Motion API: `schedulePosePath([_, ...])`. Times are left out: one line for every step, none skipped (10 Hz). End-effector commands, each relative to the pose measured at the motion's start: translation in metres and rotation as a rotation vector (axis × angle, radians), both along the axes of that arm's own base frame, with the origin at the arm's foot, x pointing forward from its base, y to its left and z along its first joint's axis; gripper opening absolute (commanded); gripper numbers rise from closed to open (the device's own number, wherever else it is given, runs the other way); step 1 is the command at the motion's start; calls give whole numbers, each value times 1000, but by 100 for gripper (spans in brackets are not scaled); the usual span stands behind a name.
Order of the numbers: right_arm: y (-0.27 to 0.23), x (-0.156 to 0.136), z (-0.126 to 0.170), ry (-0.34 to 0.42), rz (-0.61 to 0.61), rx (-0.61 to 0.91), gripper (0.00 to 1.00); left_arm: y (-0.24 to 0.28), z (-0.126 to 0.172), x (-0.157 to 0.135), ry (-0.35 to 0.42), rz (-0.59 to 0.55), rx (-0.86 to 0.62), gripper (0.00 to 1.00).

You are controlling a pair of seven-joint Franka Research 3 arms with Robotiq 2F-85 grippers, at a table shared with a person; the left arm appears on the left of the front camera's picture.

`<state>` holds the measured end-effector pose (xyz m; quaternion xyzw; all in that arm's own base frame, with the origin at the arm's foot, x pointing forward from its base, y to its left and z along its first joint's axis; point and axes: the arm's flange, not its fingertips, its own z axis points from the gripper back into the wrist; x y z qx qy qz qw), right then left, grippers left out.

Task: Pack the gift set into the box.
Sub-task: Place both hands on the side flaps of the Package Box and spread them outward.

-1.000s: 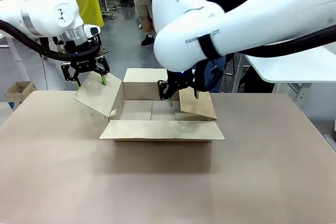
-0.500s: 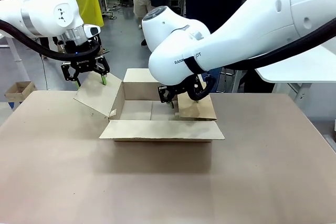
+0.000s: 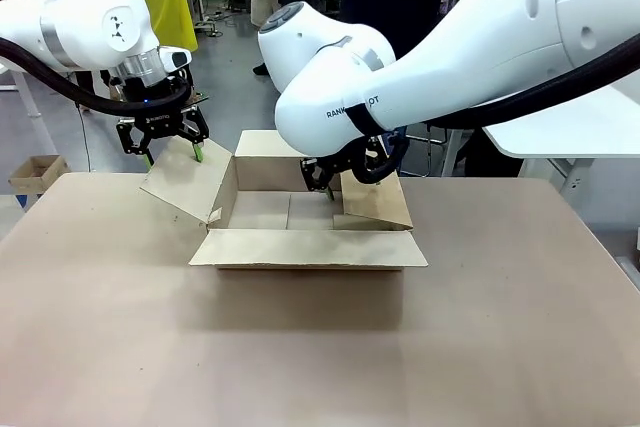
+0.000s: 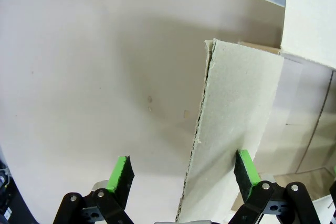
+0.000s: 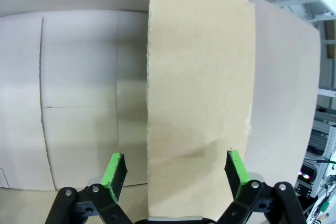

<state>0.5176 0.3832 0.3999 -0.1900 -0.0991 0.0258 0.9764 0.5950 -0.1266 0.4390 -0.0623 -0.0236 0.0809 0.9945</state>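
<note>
Two pincers, both spread wide, each straddling one side flap of box (image 3: 300, 247). Box sits mid-tabletop (image 3: 300, 357), toward far edge, flaps open. Robot's left pincer (image 3: 173, 155) hangs over upper edge of left flap (image 3: 185, 187), which slants up and outward; green pads (image 4: 122, 166) on either side of it (contact unclear in wrist view). Robot's right pincer (image 3: 323, 185) low at box mouth, fingers apart around right flap (image 3: 377, 205), not clamped.
</note>
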Motion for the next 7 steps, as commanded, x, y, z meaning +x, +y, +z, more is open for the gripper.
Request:
schedulePosePath([2,0,12,-28,-7,-82,100,2,2,-1,-5,12,20,100])
schedulePosePath([-2,-1,17,-29,-14,-114,100,2,2,-1,-5,12,20,100])
schedulePosePath([-8,-2,20,-20,-20,-134,100,2,2,-1,-5,12,20,100])
schedulePosePath([-11,-5,21,-19,-18,-137,100,2,2,-1,-5,12,20,100])
schedulePosePath([-15,-7,20,-18,-23,-139,100,2,2,-1,-5,12,20,100])
schedulePosePath([-19,-9,19,-16,-23,-130,100,2,2,-1,-5,12,20,100])
schedulePosePath([-22,-12,22,-23,-17,-121,100,2,2,-1,-5,12,20,100])
